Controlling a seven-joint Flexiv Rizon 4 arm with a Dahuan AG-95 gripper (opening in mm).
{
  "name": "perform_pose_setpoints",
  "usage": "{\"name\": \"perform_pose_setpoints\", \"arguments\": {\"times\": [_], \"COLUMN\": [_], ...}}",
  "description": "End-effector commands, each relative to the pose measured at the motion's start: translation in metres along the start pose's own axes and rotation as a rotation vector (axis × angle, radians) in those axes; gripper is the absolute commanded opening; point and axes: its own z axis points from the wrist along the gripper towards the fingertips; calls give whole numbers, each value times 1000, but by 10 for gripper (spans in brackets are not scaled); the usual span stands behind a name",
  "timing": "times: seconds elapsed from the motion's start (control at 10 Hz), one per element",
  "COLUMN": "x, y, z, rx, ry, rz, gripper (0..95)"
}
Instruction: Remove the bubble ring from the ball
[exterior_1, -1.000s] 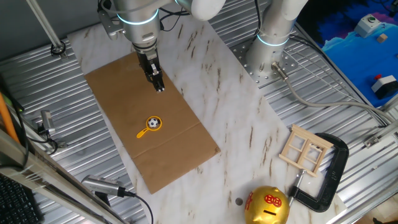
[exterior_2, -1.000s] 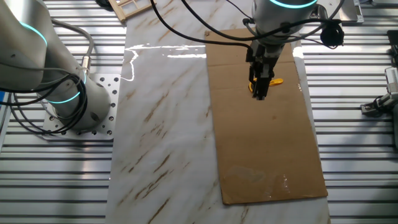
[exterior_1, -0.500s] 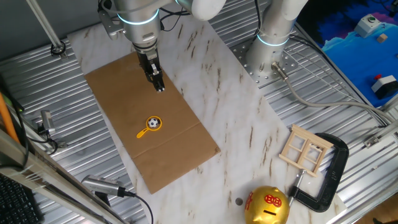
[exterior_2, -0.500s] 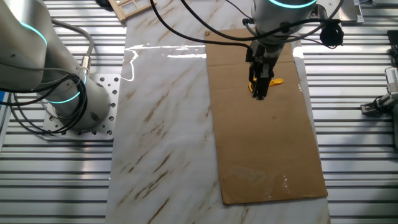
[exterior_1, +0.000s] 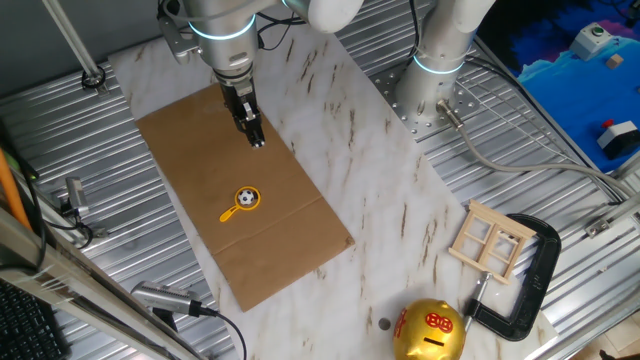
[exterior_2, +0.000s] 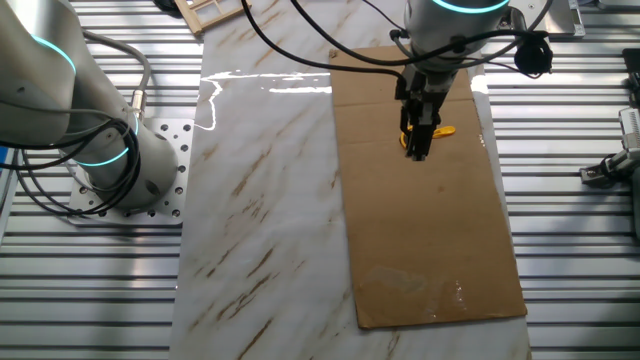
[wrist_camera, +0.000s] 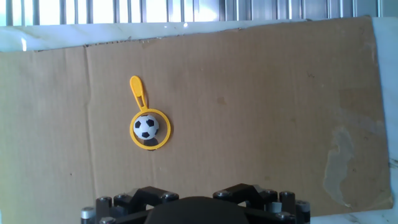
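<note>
The bubble ring (exterior_1: 241, 202) is lying flat on the cardboard sheet (exterior_1: 200, 140), its loop encircling the ball (exterior_1: 247, 197), its handle pointing away from me in my hand view. My gripper (exterior_1: 257, 141) is hovering apart from both, fingers pressed together, gripping nothing.

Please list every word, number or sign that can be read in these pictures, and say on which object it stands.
Red sign on the gold piggy bank: a pattern of rings, too small to read.
No other text can be read: none on the cardboard sheet, the bubble ring, the ball or the gripper.
</note>
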Motion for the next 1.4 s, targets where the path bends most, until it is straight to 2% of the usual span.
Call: {"name": "perform_pose_setpoints", "arguments": {"times": [0.1,1.4], "x": [0,0], "y": [0,0], "z": [0,0], "rx": [-28,-21], "ry": [-15,-10], "rz": [-71,-65], "gripper": [0,0]}}
